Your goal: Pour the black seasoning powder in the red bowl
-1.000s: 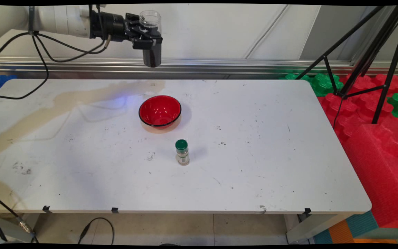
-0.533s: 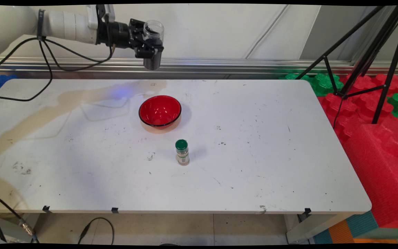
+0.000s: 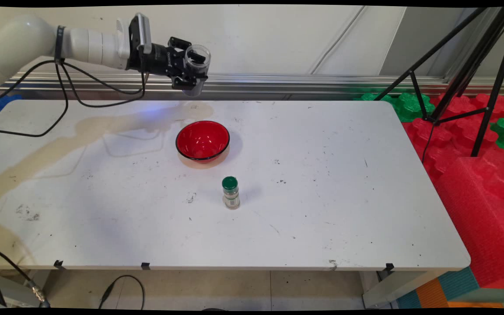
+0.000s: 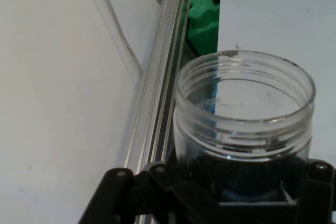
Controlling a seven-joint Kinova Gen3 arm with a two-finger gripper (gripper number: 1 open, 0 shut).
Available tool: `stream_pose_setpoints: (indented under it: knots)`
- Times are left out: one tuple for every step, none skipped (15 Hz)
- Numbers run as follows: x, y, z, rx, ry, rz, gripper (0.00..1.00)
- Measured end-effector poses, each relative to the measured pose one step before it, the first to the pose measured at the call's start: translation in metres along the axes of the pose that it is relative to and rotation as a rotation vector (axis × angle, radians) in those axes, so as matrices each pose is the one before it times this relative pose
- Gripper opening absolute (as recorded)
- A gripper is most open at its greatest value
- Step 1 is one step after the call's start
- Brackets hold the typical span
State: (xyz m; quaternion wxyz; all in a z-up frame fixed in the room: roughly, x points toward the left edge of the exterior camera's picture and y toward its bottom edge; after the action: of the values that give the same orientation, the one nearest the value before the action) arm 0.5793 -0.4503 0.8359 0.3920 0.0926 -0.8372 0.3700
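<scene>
gripper point(image 3: 189, 70) pinches a tilted clear jar point(image 4: 244, 124); only the main view shows the red bowl point(image 3: 202, 140) below.

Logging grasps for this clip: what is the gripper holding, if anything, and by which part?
The gripper holds a clear open jar by its body, below the threaded neck; the jar looks empty.
</scene>
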Motion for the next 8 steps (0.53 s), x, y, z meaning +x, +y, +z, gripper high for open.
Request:
stream_pose_setpoints:
  knots:
    - [-0.00201,0.00204,0.0008,0.00366,0.00112,0.02833,0.0]
    - [-0.00177,0.00165,0.0006,0.00357,0.00104,0.02445,0.0]
    - [-0.00184,0.00217,0.00054,0.0017,0.0007,0.03008,0.0]
    - [-0.0018,0.00216,0.00071,0.00005,-0.00019,0.02966,0.0]
    - [-0.00141,0.00169,0.00067,-0.00028,-0.00061,0.02495,0.0]
    - [-0.00132,0.00182,0.00098,-0.00048,-0.00139,0.0289,0.0]
    - [-0.00149,0.00174,0.00108,-0.00028,-0.00388,0.02975,0.0]
    - [-0.00166,0.00169,0.00101,0.00018,-0.00562,0.02908,0.0]
